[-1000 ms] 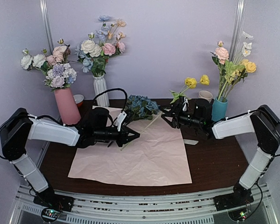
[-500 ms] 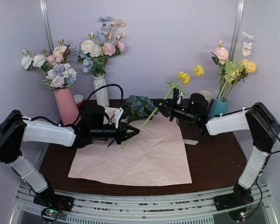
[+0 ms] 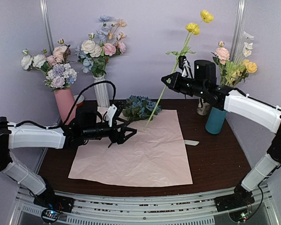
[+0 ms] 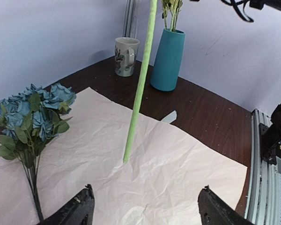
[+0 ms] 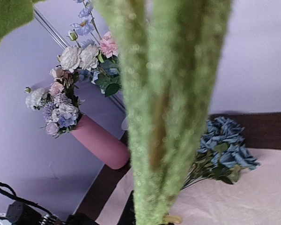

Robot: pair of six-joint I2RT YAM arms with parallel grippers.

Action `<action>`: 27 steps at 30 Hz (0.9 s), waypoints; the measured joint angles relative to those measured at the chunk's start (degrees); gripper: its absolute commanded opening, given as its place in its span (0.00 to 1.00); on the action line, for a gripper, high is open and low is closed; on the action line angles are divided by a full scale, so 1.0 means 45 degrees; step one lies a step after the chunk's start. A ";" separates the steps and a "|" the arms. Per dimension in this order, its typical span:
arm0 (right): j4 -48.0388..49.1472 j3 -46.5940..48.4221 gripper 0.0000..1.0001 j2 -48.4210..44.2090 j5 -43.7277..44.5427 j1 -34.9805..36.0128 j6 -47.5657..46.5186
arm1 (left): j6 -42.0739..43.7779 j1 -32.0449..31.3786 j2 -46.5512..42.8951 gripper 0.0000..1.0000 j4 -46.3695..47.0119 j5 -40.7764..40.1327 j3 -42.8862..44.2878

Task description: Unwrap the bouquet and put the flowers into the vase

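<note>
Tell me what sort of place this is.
Likely a robot lab bench staged for flower arranging, not a shop: left arm and right arm mounted on a metal rail, a plain backdrop, a teal vase and pink paper.

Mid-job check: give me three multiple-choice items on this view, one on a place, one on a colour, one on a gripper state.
1. Where does the blue cluster lie?
A) in the pink vase
B) on the pink paper
C) in the mug

2. What colour are the blooms on the lifted stem?
A) yellow
B) red
C) white

3. How is the left gripper?
A) shut on the stem
B) open, empty
C) shut on the paper

Key:
1 B, it lies at the paper's far edge.
2 A, yellow heads top the stem held by the right gripper.
3 B, its fingers stand apart over the paper.
</note>
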 measured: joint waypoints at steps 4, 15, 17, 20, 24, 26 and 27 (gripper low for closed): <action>-0.2137 0.1433 0.00 -0.0675 0.2059 -0.0005 -0.2404 | 0.0466 0.0000 -0.0622 0.90 -0.0325 -0.0947 -0.0364; -0.5178 0.2696 0.00 -0.2045 0.7776 -0.1438 -0.6479 | 0.1175 0.0000 -0.1783 0.93 -0.0835 -0.2875 -0.1103; -0.5251 0.2725 0.00 -0.2239 0.8204 -0.2200 -0.6698 | 0.1214 0.0000 -0.1841 0.93 -0.0840 -0.3021 -0.1209; -0.5280 0.2803 0.00 -0.2409 0.8553 -0.3259 -0.6892 | 0.1311 0.0000 -0.1846 0.93 -0.0826 -0.3172 -0.1258; -0.5323 0.3298 0.00 -0.2385 0.8636 -0.4099 -0.7038 | 0.1389 0.0000 -0.1841 0.93 -0.0631 -0.3206 -0.1273; -0.5314 0.3740 0.00 -0.2259 0.8626 -0.4386 -0.7043 | 0.1418 0.0000 -0.1831 0.93 -0.0476 -0.3211 -0.1273; -0.5294 0.3983 0.00 -0.2181 0.8621 -0.4498 -0.7038 | 0.1423 0.0000 -0.1792 0.93 -0.0403 -0.3211 -0.1273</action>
